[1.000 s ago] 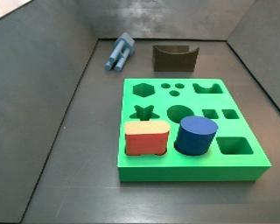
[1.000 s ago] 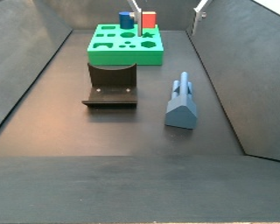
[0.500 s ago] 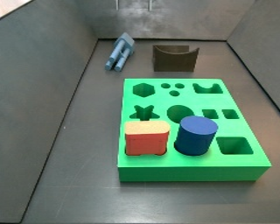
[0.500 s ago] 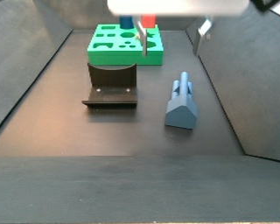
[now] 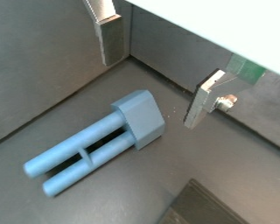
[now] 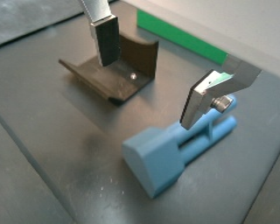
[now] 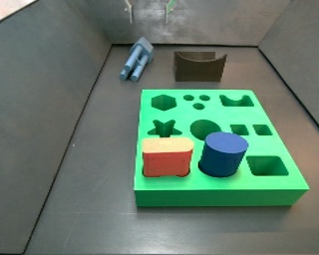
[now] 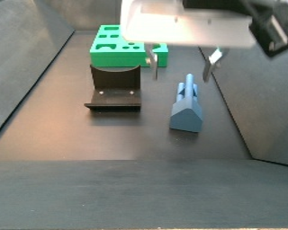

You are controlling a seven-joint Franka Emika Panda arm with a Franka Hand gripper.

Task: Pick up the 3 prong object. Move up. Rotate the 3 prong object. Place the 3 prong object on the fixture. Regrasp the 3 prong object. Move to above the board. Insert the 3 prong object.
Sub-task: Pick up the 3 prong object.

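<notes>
The gripper (image 6: 157,72) hangs above the floor with its two silver fingers (image 6: 104,37) spread wide and nothing between them; in both wrist views the gap is clear of any piece. The 3 prong object (image 5: 98,145) lies flat on the dark floor, its lobes running lengthwise from a squared block end — it sits below the open fingers, untouched, with the far finger (image 5: 206,97) just beside its block end in a wrist view. In a side view the same piece (image 8: 187,103) lies to one side of the fixture (image 8: 112,92), near it but apart, and the gripper's pale body (image 8: 183,25) fills the upper part of that picture, fingers pointing down on either side of the piece's prong end. The fixture (image 6: 111,65) stands upright with its curved notch facing up — empty. The board (image 7: 217,146) lies well apart from the piece (image 7: 135,59), carrying a red block (image 7: 165,157) and a dark blue cylinder (image 7: 222,154) side by side at its near edge.
</notes>
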